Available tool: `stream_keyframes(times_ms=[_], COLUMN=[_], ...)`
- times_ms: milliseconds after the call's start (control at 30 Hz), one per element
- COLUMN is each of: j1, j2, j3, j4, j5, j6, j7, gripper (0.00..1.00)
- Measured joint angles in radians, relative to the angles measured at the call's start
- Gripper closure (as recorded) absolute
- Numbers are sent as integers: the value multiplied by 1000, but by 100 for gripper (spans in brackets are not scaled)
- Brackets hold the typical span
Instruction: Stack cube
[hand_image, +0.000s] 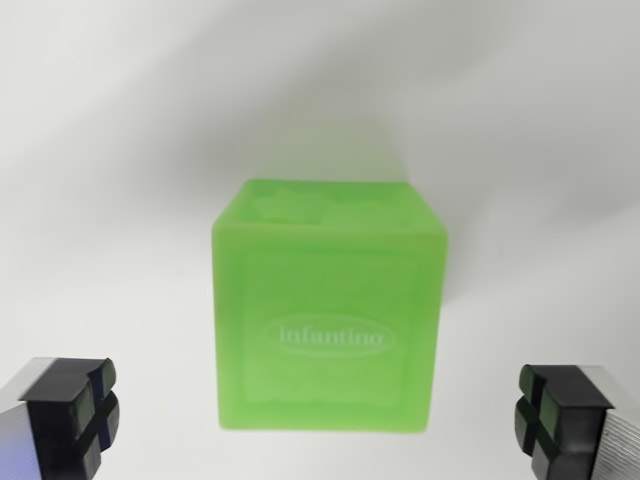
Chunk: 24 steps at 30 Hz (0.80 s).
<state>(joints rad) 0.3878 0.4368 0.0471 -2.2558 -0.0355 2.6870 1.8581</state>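
A translucent green cube (328, 310) sits in the middle of the frame on a plain white desk (110, 150). Its near face fills the centre and lower centre of the picture, and an oval raised mark on that face reads "infantino". A faint raised border runs around the face inside its edges. The cube's top face shows as a narrow band above, with a shallow moulded shape pressed into it; the shape is too soft in this view to name, perhaps a star or a flower. A soft grey shadow spreads on the desk behind and above the cube, toward the upper part of the frame.

The claw (320, 420) stands open, its jaws wide apart. One dark finger (75, 410) shows at the lower left corner of the frame and the other at the lower right corner. Each has a black pad end on a silver-grey body. The cube lies between the two fingers, with clear white desk showing on either side, so neither finger touches it. The cube stands upright and square to the camera, alone on the desk.
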Motion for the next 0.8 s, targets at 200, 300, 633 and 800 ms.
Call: stream_keyframes(times_ms=[200, 300, 633, 800], j1=[6, 9, 16, 16], j2=[52, 77, 126, 133], j3=[-7, -10, -17, -18], j4=[11, 17, 32, 34], j5=[-1, -1, -1, -1], j6=[41, 60, 95, 100], j7=[1, 1, 1, 1], gripper=[0, 0, 0, 100])
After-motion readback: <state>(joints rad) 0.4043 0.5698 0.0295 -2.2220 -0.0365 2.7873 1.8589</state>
